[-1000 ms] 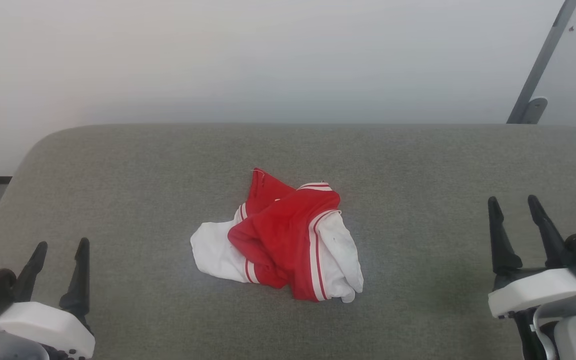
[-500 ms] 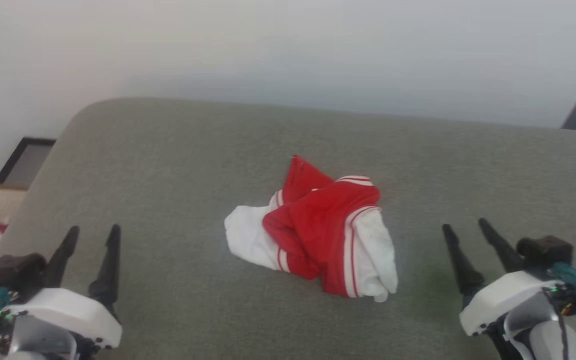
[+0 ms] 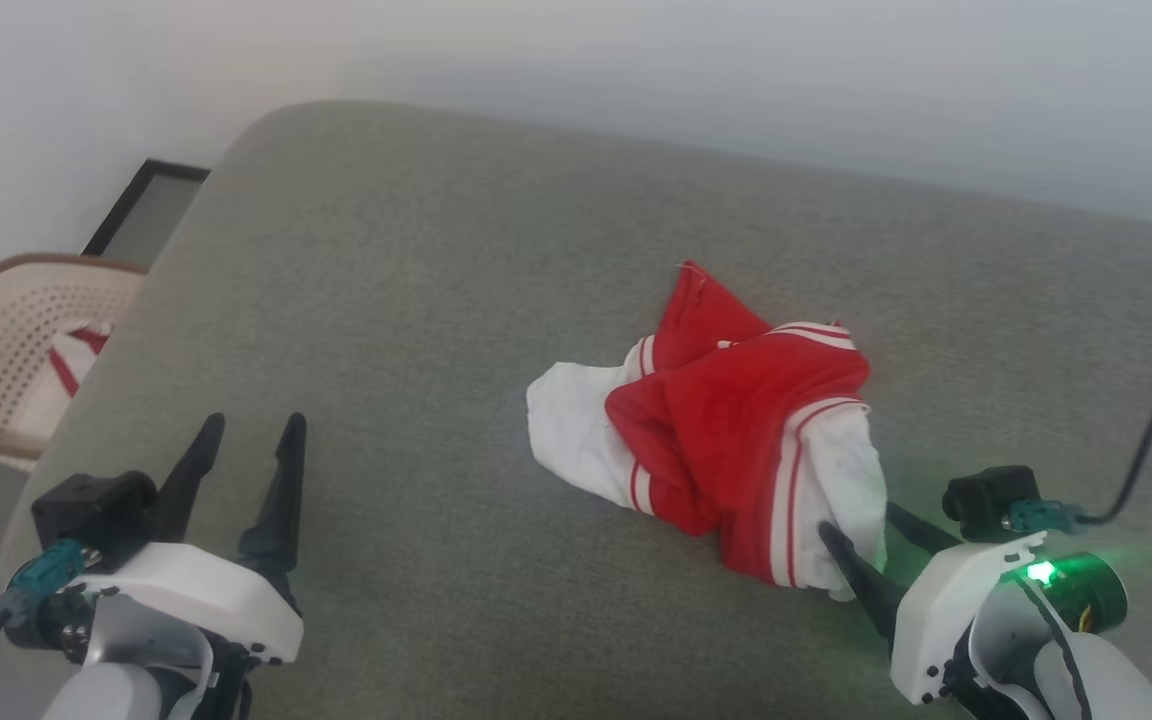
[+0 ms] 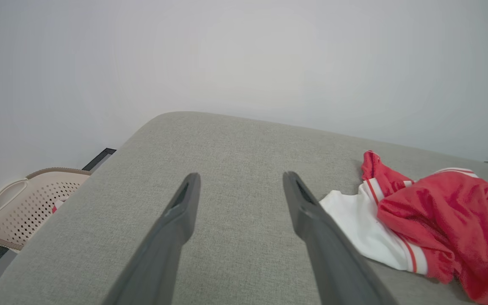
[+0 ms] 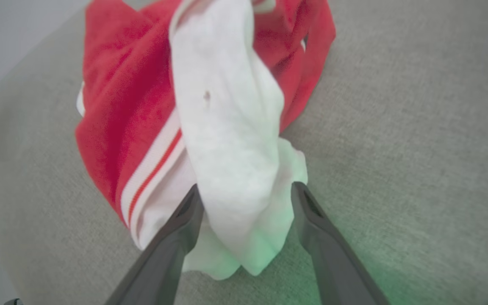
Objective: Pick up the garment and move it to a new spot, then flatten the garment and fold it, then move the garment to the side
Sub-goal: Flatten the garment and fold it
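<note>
garment [image 3: 736,430]: found crumpled on grey cushion [image 3: 436,300], at 3 o'clock from its middle; not lifted, flattened, folded or set aside. right gripper [image 3: 856,518]: spread wide astride white sleeve [image 5: 235,148] at heap's 5 o'clock, nothing clamped. left gripper [image 3: 254,422]: spread, empty, off at 8 o'clock.

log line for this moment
right end effector: open, straddling garment edge | left end effector: open, empty | garment: crumpled on cushion
</note>
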